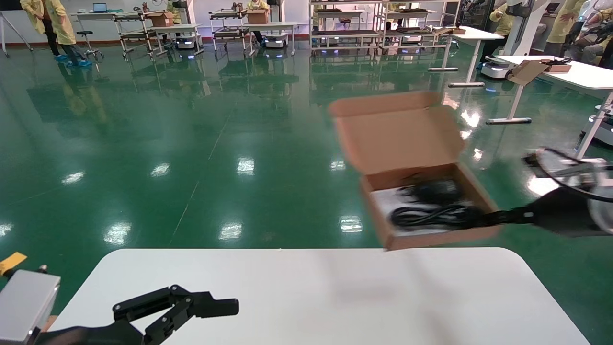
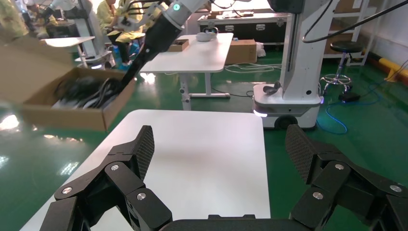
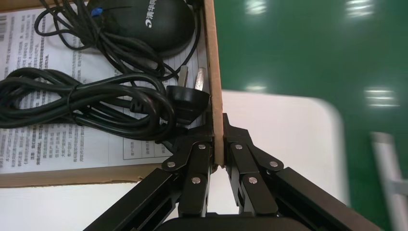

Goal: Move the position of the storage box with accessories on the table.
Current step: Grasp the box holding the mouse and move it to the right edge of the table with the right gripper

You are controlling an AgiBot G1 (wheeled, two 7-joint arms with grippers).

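White table (image 1: pixel 311 297); right gripper (image 3: pixel 217 144) clamps storage box (image 1: pixel 421 206) wall (mouse logo not fully readable).

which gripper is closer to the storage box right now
Right. The right gripper is clamped on a side wall of the storage box, holding it off the table. The left gripper hangs open over the table's near left part.

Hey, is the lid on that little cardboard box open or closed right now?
Open. The storage box has its flap lid raised, showing the mouse and cables inside, while the right claw pinches its side wall.
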